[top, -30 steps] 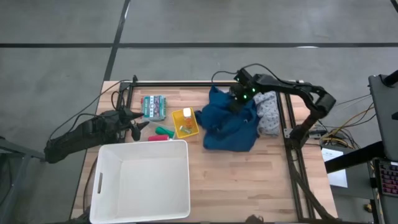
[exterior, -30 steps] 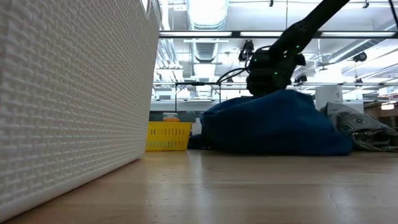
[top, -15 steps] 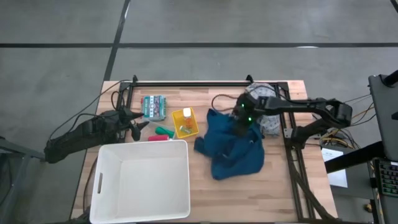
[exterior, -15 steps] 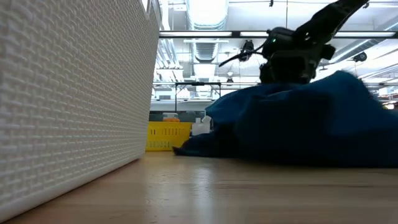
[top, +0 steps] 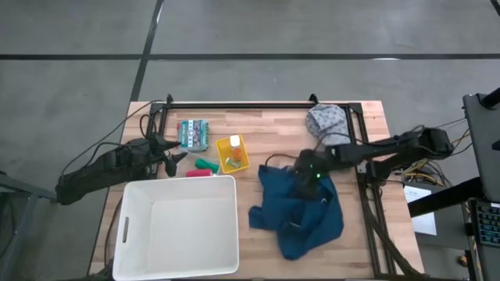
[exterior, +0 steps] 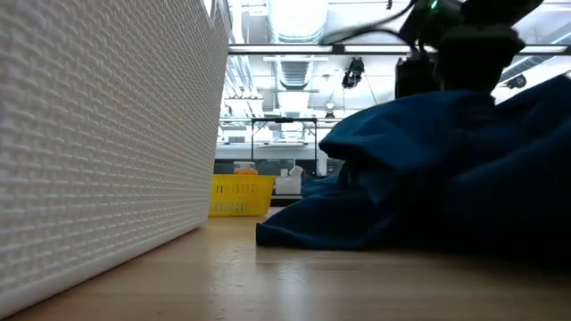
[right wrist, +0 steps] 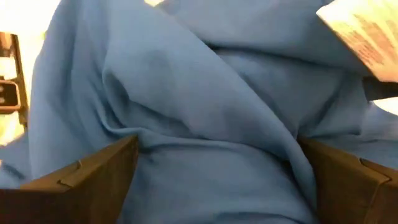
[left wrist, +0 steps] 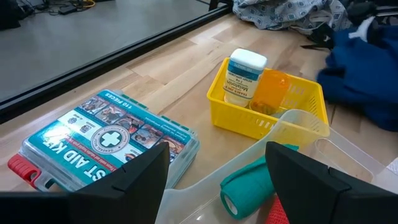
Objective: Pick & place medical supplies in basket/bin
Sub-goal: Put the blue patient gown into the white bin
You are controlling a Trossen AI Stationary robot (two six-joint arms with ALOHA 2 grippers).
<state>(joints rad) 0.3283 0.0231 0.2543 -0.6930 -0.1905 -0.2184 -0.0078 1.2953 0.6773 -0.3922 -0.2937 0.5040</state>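
Observation:
The blue garment [top: 303, 218] lies bunched on the table's right half, and its upper part rises to my right gripper [top: 307, 175], which is open around it. In the low view the cloth [exterior: 428, 178] heaps up under the gripper [exterior: 455, 53]. The grey speckled cloth [top: 328, 122] lies at the far right, apart from the garment. The white bin [top: 178, 183] stands at the near left. A green tube [top: 205, 164] and a red one [top: 198, 173] lie by its far wall. My left gripper [top: 173, 156] waits open at the left, near them. My right gripper has a thick bunch of the blue garment [right wrist: 205, 143] between its two fingers [right wrist: 93, 177], which stand wide apart. It comes from above, slanting down. Which edge or how many layers it has is hidden in the folds. The garment hangs slack from it, its lower part on the table.
A yellow basket [top: 233, 154] holding a white bottle [left wrist: 244, 78] and an orange one stands mid-table at the far side. A first-aid kit [top: 192, 133] lies left of it. A black frame rail [top: 367, 203] runs along the right edge. Bare wood shows right of the bin.
My right gripper has swept from the far right toward the near edge, rolling its wrist. The blue garment has gone with it, dragged off the grey cloth and down the table. The grey cloth has stayed and now lies uncovered.

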